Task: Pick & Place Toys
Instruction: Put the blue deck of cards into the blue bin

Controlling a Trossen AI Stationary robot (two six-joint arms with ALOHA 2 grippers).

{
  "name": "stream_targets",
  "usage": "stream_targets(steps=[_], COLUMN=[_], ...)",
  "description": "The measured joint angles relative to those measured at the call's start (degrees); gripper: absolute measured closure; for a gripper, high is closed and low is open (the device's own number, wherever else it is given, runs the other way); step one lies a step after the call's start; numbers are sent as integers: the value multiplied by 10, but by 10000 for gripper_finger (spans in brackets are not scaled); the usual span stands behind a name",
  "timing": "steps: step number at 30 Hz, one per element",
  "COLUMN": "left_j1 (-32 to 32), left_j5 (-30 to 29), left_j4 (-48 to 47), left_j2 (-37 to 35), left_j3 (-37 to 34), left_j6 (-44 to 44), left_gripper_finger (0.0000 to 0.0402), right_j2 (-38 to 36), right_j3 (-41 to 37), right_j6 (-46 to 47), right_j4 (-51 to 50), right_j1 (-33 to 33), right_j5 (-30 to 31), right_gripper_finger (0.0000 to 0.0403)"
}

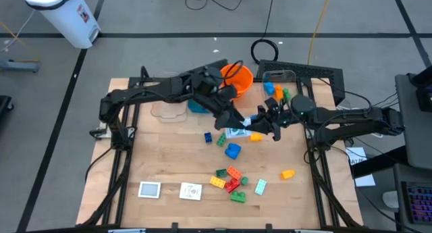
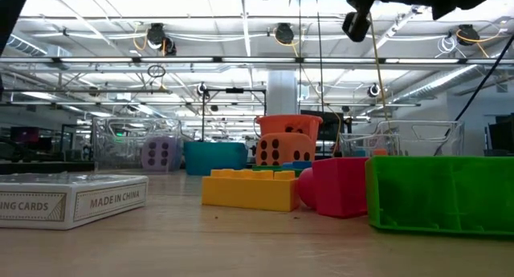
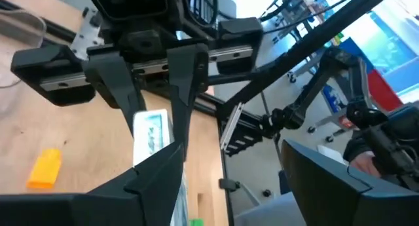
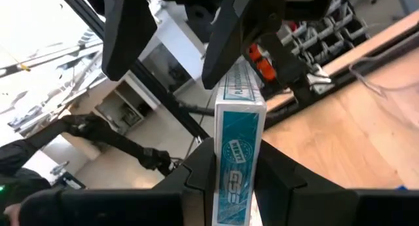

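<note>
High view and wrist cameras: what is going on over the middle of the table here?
The two arms meet above the table's middle in what looks like a handover of a teal-and-white card box. The right gripper is clamped on one end of the box. The left gripper faces it with its fingers spread either side of the other end, not squeezing. Below, loose bricks and two flat white cards lie on the wooden table, and the orange bucket stands at the far edge.
</note>
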Motion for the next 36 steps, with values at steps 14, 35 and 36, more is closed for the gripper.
stream_targets(steps=[14,35,36], left_j1=[34,32,31], left_j5=[-18,18,18], left_j4=[4,-67,-68], left_j2=[8,8,8], left_j3=[0,0,0], left_j6=[30,69,69], left_gripper_finger=[188,241,242], right_j2=[-1,-1,-1], right_j3=[0,1,1], right_j6=[-4,-36,-36], right_j4=[-37,-20,-20], right_j1=[11,5,3], right_j5=[-23,39,42], right_gripper_finger=[338,338,338])
